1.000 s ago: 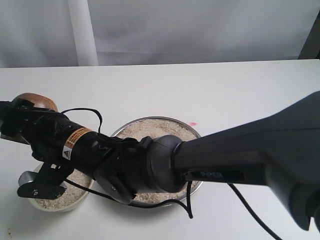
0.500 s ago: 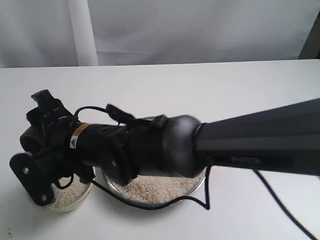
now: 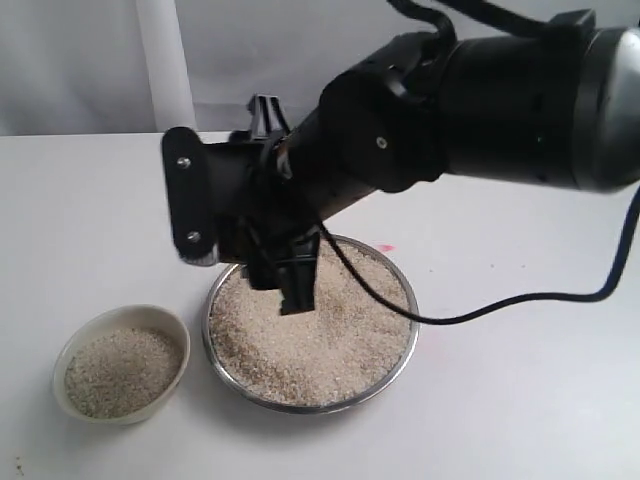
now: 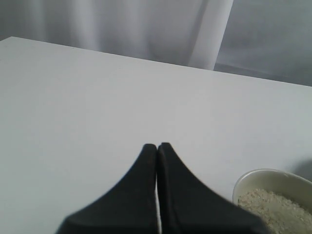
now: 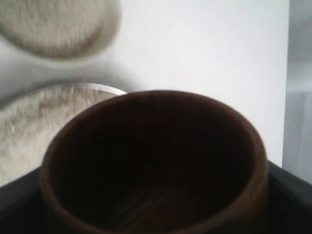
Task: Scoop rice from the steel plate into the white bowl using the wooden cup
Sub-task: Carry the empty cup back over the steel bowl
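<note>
Swinging back from over the white bowl [image 3: 125,315], where it reached a second ago, the right gripper [image 3: 288,275] now hangs above the far-left part of the steel plate [image 3: 411,330], clear of the rice [image 3: 320,345]. Its jaws stand wide and clamp the wooden cup [image 5: 156,161], which the right wrist view shows empty and dark inside; from the exterior view the cup is hidden behind the fingers. The cup's mouth faces back toward the wrist camera, so its mouth-to-base axis runs roughly along the gripper, base away from the wrist. The plate sits near the front middle of the tabletop [image 3: 500,200], the part-filled bowl just beside it toward the front-left corner. The left gripper [image 4: 157,146] is closed on nothing over bare tabletop near the bowl. Digging in this close to the thin rim could push grains over it or shove the plate, and an overfilled cup could shed rice between the vessels.
</note>
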